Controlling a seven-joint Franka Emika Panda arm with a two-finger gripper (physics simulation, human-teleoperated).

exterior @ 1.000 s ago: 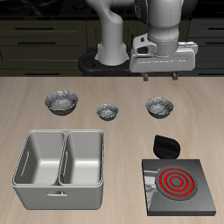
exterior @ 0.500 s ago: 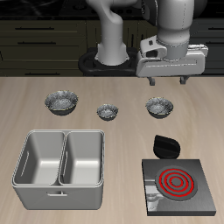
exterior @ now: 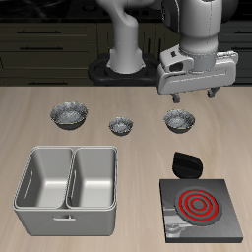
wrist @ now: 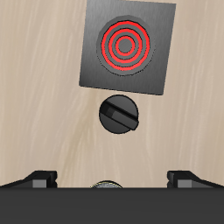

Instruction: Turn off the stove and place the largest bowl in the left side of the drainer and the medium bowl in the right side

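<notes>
The stove (exterior: pixel 201 207) sits near the table's front edge with its coil glowing red, and it also shows in the wrist view as the stove (wrist: pixel 129 45). Its black knob (exterior: pixel 184 163) lies just behind it, and the knob (wrist: pixel 118 115) is apart from the fingers. In a row farther back stand the largest bowl (exterior: pixel 69 116), a smallest bowl (exterior: pixel 120 125) and the medium bowl (exterior: pixel 179 120). The two-compartment drainer (exterior: pixel 59 222) is empty. My gripper (exterior: pixel 193 96) hangs open and empty above the medium bowl; in the wrist view the gripper (wrist: pixel 112 179) has its fingers wide apart.
Dark kitchen cabinets run behind the table. The robot's base (exterior: pixel 123 61) stands at the back, behind the smallest bowl. A sliver of a bowl rim (wrist: pixel 107 185) shows between the fingers in the wrist view.
The gripper has shifted sideways toward the stove's side of the table and come slightly lower and forward. Bowls, drainer, knob and stove have not moved.
</notes>
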